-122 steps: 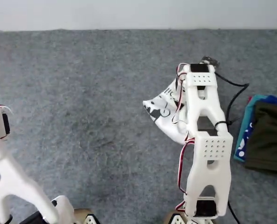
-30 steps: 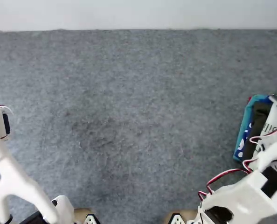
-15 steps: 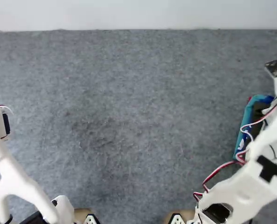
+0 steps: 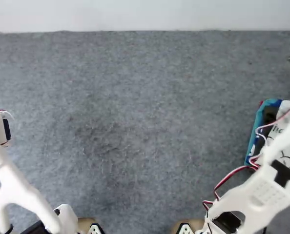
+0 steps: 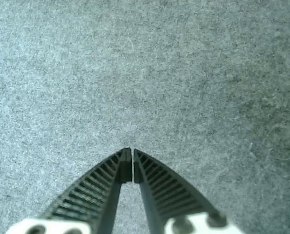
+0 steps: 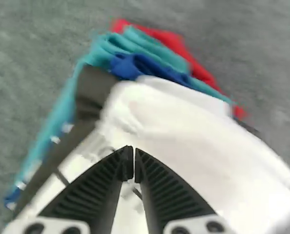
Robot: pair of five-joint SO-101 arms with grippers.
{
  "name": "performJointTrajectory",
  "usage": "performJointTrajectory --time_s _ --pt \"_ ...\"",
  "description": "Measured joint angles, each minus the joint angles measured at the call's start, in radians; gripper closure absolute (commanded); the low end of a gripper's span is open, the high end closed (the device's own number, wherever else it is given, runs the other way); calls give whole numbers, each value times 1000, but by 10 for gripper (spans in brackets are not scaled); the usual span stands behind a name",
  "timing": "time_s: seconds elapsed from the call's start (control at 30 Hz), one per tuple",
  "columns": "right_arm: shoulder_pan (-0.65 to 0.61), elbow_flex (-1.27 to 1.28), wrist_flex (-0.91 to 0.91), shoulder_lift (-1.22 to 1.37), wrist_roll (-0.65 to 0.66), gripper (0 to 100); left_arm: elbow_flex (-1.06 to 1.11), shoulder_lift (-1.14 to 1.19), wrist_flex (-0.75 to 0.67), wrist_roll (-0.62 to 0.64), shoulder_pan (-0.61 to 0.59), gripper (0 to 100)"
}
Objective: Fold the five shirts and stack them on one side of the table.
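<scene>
I'm looking at the last stretch, I think. The right gripper [image 6: 129, 163] is hanging over the stack [image 4: 260, 127] at the counter's [image 4: 135, 122] right edge, its jaws closed — no longer pinching the white shirt [image 6: 184, 126], which is lying on top of dark, blue, teal and red layers. I'm counting five there, so I'm judging the release is already done. The left gripper [image 5: 132, 165] is idling above bare counter, jaws closed on nothing.
</scene>
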Motion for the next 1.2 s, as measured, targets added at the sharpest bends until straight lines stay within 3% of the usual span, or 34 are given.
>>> performJointTrajectory --time_s 0.3,0.47,0.63,0.9,1.07,1.2 --pt "172 -5 -339 190 26 985 0 0 0 0 0 987" --pt "190 -44 -391 308 25 987 0 0 0 0 0 987" --pt "190 -84 -270 256 -51 984 0 0 0 0 0 987" --pt "189 -94 25 32 -58 984 0 0 0 0 0 987" --pt "226 -94 222 -11 58 983 0 0 0 0 0 987" --pt "288 -81 262 25 129 983 0 0 0 0 0 987"
